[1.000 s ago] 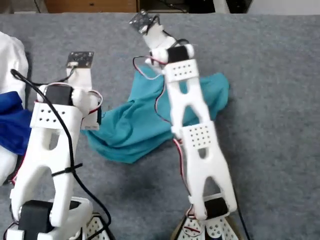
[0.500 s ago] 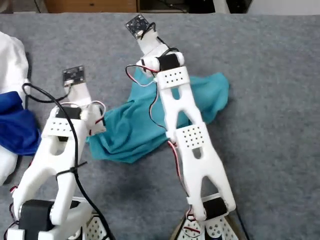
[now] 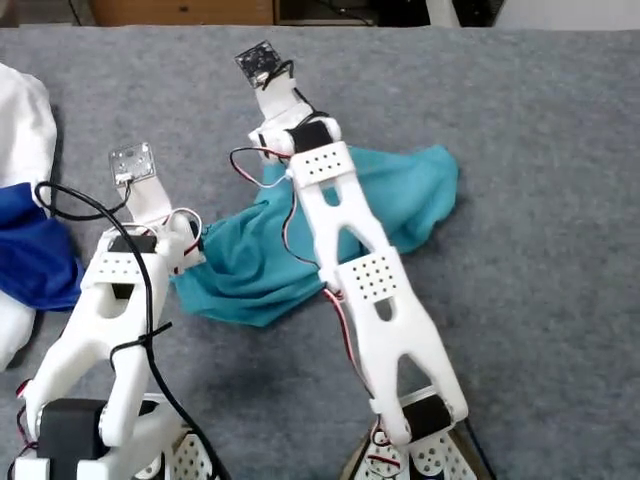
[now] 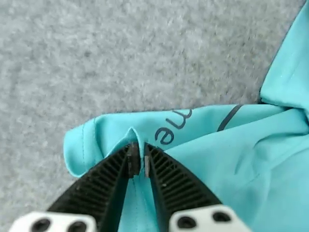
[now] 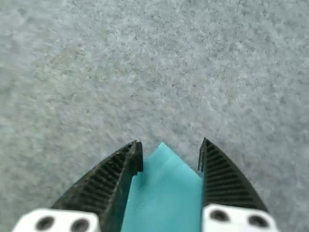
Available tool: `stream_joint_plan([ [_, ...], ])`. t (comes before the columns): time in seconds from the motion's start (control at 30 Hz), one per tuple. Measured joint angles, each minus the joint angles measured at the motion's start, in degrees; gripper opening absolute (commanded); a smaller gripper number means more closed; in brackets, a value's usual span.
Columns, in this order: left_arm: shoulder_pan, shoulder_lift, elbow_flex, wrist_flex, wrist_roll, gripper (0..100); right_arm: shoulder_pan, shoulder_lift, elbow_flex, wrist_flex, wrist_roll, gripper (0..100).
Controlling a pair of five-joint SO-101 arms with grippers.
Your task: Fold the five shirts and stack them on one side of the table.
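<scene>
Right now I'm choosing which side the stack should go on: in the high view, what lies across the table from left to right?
Dark blue shirt → white left arm → crumpled teal shirt → bare grey felt tabletop.

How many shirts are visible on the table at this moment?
3: a teal shirt mid-table, a dark blue shirt at the left edge, and a white shirt touching it. Others may lie hidden.

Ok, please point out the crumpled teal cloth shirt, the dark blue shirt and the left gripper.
crumpled teal cloth shirt [image 3: 250, 265], high view, on its wrinkled middle part.
dark blue shirt [image 3: 35, 255], high view, on the middle of its visible cloth.
left gripper [image 4: 139, 162], left wrist view, midway between its fingertips.
</scene>
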Motion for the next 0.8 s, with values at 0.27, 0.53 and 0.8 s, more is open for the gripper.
stream_joint_plan([
  [0.27, 0.00, 0.00, 0.00, 0.00, 0.09, 2, 0.09, 0.00, 1.49, -0.35, 0.35, 18.6],
  [0.53, 0.00, 0.00, 0.00, 0.00, 0.00, 2, 0.35, 0.00, 1.93, -0.35, 0.00, 11.8],
  [0.8, -0.18, 0.00, 0.00, 0.00, 0.00, 2, 0.70, 0.00, 1.93, -0.26, 0.00, 11.1],
])
